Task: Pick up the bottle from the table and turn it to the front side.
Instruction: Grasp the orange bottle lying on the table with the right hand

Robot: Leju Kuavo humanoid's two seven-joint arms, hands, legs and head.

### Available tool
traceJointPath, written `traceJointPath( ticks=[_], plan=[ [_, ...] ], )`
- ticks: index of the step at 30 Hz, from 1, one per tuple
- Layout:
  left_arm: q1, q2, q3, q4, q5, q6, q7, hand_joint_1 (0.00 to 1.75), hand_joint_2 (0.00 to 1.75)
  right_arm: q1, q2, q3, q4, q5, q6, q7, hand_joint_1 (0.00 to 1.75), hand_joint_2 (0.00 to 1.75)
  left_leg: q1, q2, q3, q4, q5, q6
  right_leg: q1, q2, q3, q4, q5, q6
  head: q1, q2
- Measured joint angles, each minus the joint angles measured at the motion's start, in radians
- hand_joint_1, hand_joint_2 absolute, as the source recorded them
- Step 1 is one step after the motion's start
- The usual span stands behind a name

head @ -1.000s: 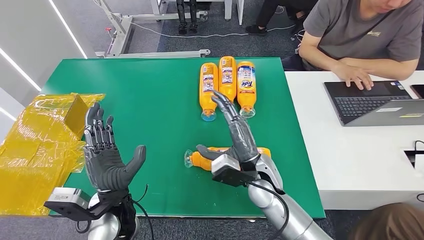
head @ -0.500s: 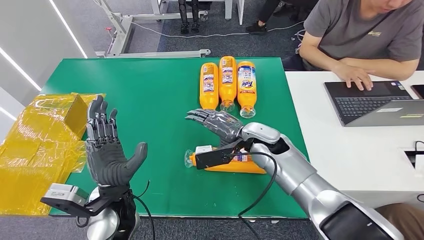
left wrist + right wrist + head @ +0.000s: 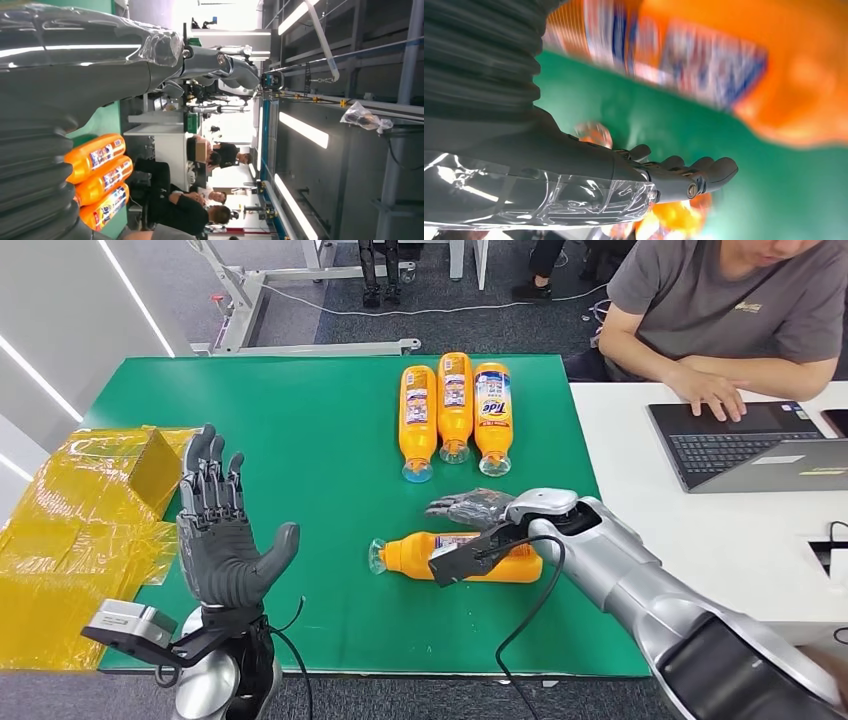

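Note:
An orange detergent bottle (image 3: 455, 560) lies on its side on the green table (image 3: 300, 440), cap (image 3: 378, 556) pointing left. My right hand (image 3: 470, 508) hovers low just beyond the bottle's far side, fingers stretched out to the left and holding nothing. Whether it touches the bottle I cannot tell. In the right wrist view the fingers (image 3: 704, 172) are straight above the table, with the bottle (image 3: 774, 75) close and blurred. My left hand (image 3: 225, 540) is raised at the table's front left, palm open, fingers spread and upright.
Three more orange bottles (image 3: 455, 405) lie side by side at the back of the table, caps toward me; they also show in the left wrist view (image 3: 102, 180). Yellow plastic bags (image 3: 80, 530) cover the left edge. A person types on a laptop (image 3: 740, 440) at the white table to the right.
My right hand swung from upright over the lying bottle, out toward the back row, then down beyond the bottle's far side. The bottle's label side now shows. My left hand rose slightly.

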Motion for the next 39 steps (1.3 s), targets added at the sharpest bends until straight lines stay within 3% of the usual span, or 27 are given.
traceJointPath(
  ticks=[16,20,31,39],
  plan=[
    [-0.016,-0.014,-0.001,0.030,0.003,-0.039,0.000,0.00,1.75,-0.004,-0.081,0.098,0.094,-0.023,0.027,0.020,0.00,1.75,0.000,0.000,0.000,0.000,0.000,0.000,0.000,0.000,0.000,0.000,0.000,0.000,0.000,0.000],
    [-0.017,-0.016,-0.001,0.034,0.003,-0.040,0.000,0.00,1.75,-0.001,-0.104,0.112,0.092,-0.016,0.001,0.045,1.74,1.75,0.000,0.000,0.000,0.001,0.000,0.000,0.000,0.000,0.000,0.000,0.000,0.000,0.000,0.000],
    [-0.016,-0.016,-0.002,0.036,0.003,-0.050,0.000,0.00,1.75,0.024,-0.123,0.118,0.068,-0.011,-0.174,0.114,1.75,1.75,0.000,0.000,0.001,0.001,0.000,0.000,0.000,0.001,0.001,0.000,0.000,0.000,0.000,0.000],
    [-0.010,-0.016,-0.002,0.035,-0.008,-0.034,0.000,0.00,1.75,0.086,-0.113,0.070,0.007,-0.036,-0.426,0.181,1.75,1.75,0.000,0.000,0.000,0.000,0.000,0.000,0.000,0.000,0.000,0.000,0.000,0.000,0.000,0.000]
  ],
)
